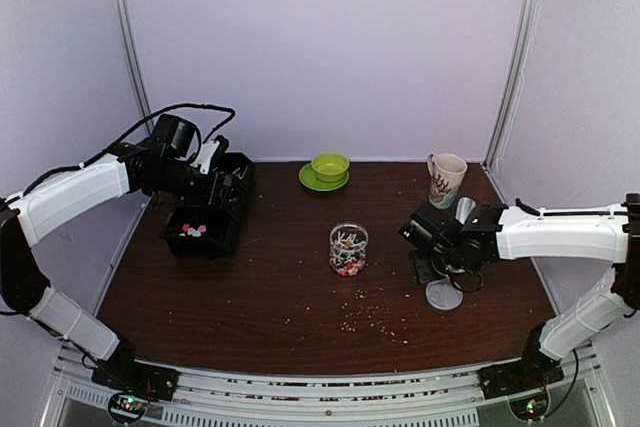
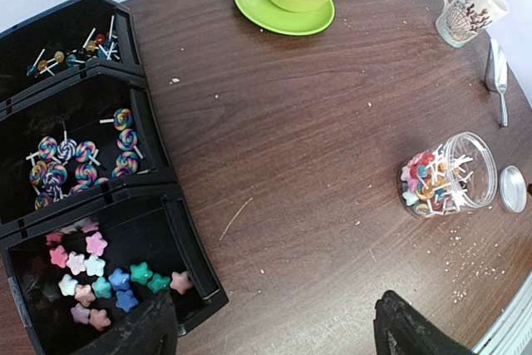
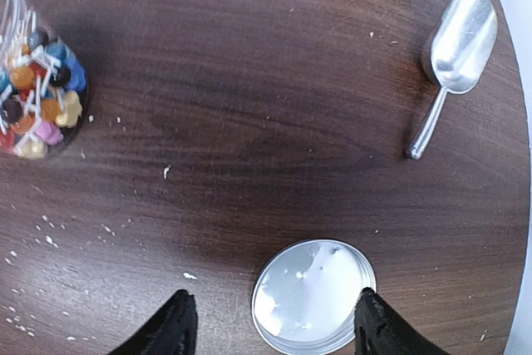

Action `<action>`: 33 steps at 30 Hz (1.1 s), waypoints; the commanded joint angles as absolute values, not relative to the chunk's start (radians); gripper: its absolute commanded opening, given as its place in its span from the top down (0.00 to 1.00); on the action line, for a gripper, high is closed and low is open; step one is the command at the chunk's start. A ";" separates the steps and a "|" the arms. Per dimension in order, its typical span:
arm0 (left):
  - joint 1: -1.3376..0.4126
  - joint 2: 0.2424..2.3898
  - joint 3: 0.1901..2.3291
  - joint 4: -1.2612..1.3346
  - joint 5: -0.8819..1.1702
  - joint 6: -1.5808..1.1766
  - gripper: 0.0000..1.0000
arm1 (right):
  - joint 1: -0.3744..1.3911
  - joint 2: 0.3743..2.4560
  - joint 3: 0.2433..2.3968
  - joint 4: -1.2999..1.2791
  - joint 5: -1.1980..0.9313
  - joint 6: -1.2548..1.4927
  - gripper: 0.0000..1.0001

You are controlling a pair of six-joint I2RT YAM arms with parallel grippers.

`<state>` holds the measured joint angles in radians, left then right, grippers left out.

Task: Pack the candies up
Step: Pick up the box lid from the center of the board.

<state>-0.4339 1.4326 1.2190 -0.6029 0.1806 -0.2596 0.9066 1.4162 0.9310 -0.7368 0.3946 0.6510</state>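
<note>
The black tray [image 2: 141, 151] sits beneath the left gripper [image 2: 274, 334], its nearest compartment keeping the candies [image 2: 100, 276] sorted for picking; the jar [image 2: 449, 176] stands open, left of the right gripper [image 3: 273, 309] (ready for filling, I judge); its lid [image 3: 314, 295] lies below that gripper's spread fingers, not yet pinched; the left gripper is spread wide, empty.

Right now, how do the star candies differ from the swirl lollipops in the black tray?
The star candies are star-shaped and each one colour; the swirl lollipops are round with many-coloured spirals. The star candies have no sticks; the swirl lollipops have white sticks. Both lie loose in separate compartments of the black tray.
</note>
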 commanded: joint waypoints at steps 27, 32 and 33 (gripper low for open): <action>-0.439 1.425 1.230 -0.585 0.192 -0.252 0.17 | 0.978 1.668 0.872 -0.660 0.476 0.793 0.61; -0.438 1.426 1.230 -0.584 0.193 -0.253 0.17 | 0.977 1.678 0.865 -0.657 0.498 0.806 0.67; -0.438 1.426 1.230 -0.584 0.193 -0.253 0.16 | 0.976 1.680 0.864 -0.655 0.502 0.807 0.67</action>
